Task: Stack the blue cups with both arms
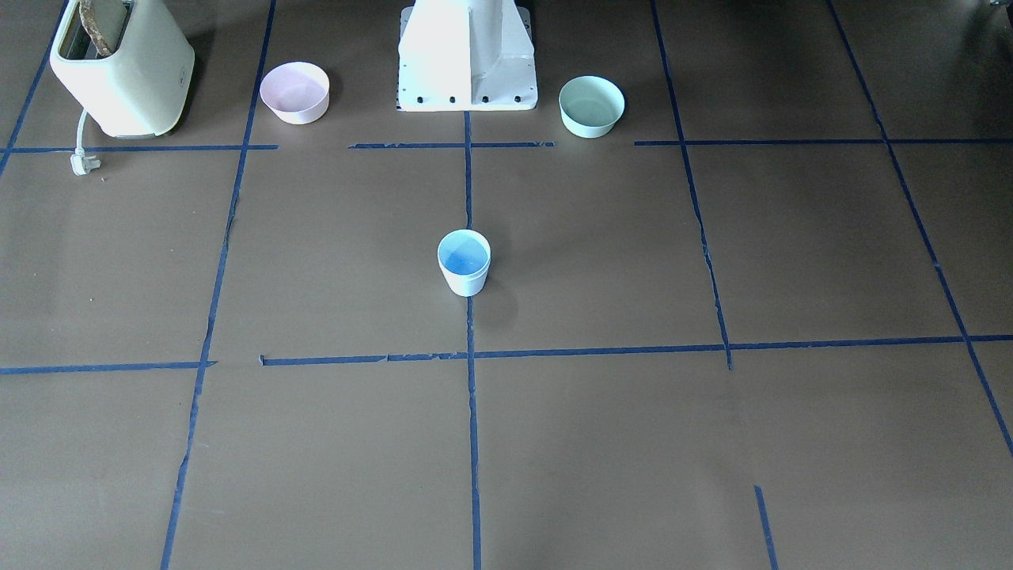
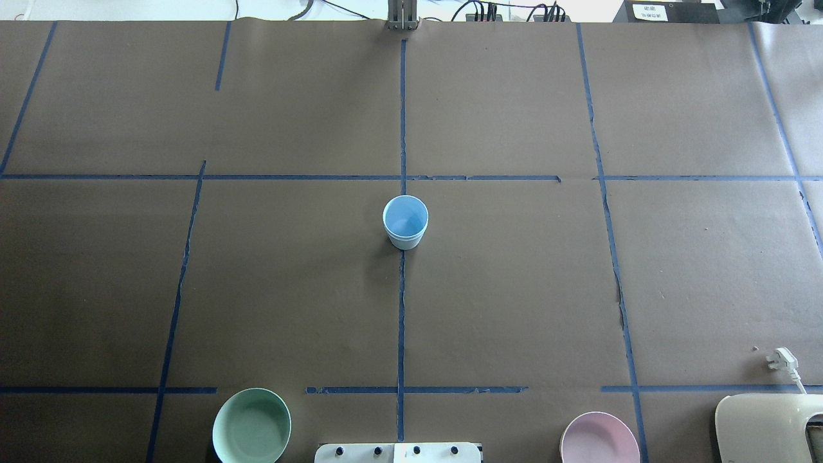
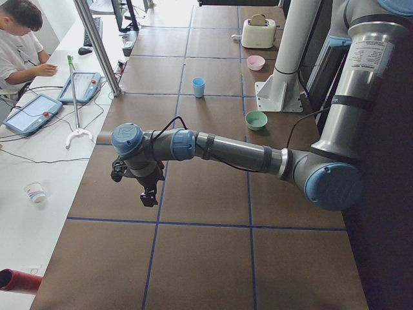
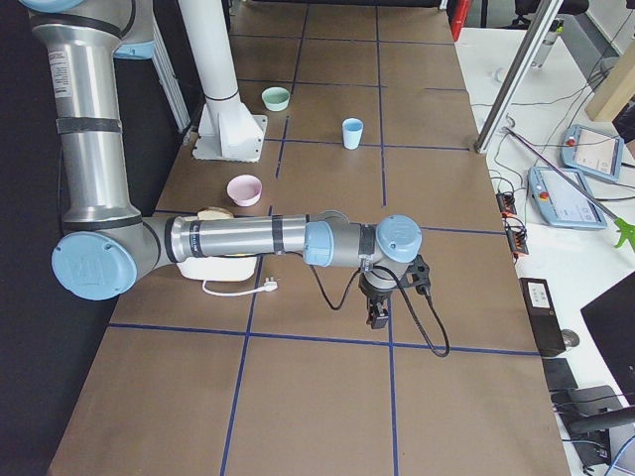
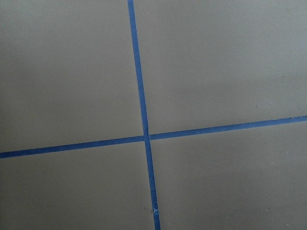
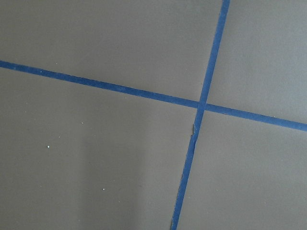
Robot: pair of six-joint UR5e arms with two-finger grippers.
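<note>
Brown paper covers the table (image 1: 712, 443), ruled into squares by blue tape (image 1: 472, 443). From the front-facing camera the blue cups (image 1: 464, 265) stand upright at mid-table on the central tape line; they show as one pale, tapered tumbler, brighter blue inside. Whether one sits nested in the other I cannot tell here. Behind them a pink bowl (image 1: 294, 93) and a mint-green bowl (image 1: 591, 106) flank the white pedestal (image 1: 467, 63), well apart from the cups; a cream toaster (image 1: 123, 67) stands at the corner, its plug (image 1: 82, 162) lying on the paper.

From overhead the tumbler shape stands on that centre line, with a faint double edge near its foot.

From the left end, the left arm (image 3: 239, 152) reaches out low over the near squares; the left gripper (image 3: 149, 197) points down, well apart from the cups; spread or pressed together, I cannot tell. A person (image 3: 22, 45) sits at a side bench.

From the right end, the right arm (image 4: 248, 238) reaches out likewise; the right gripper (image 4: 378, 315) points down, and its state I cannot tell.

Each wrist camera shows a tape crossing on the paper.
</note>
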